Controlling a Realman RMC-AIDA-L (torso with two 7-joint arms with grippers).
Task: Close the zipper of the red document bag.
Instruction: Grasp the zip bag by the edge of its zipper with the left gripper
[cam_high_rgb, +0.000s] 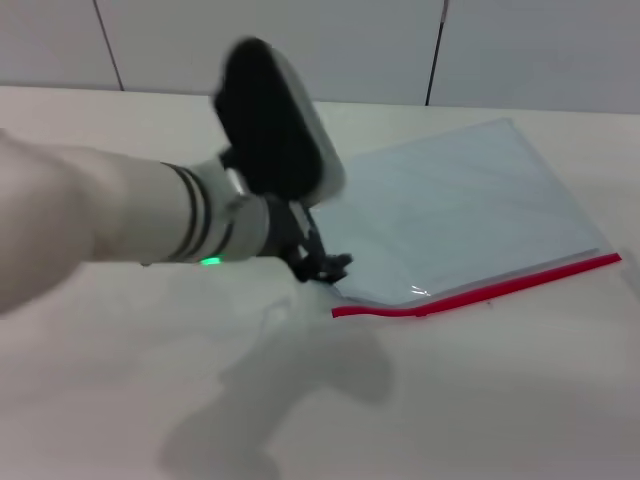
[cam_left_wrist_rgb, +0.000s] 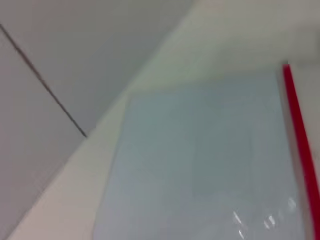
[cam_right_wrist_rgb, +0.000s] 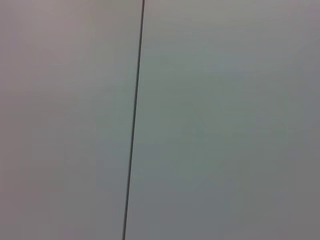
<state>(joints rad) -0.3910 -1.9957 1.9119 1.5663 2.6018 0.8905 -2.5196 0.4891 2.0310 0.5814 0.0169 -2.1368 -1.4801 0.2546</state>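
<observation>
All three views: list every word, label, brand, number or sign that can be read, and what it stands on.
None can be read.
Document bag: plain, no print showing.
Zipper: bare red strip.
Left gripper, at the bag's near-left corner: no marking legible; a green light glows on its wrist.
Right wrist view: only blank wall panels.

The left arm (cam_high_rgb: 110, 215) is showing a pale, off-white cylindrical shell ringed with dark bands near the wrist, a green light glowing beneath, a black-faced white-edged module above, and a black left gripper (cam_high_rgb: 325, 268).
</observation>
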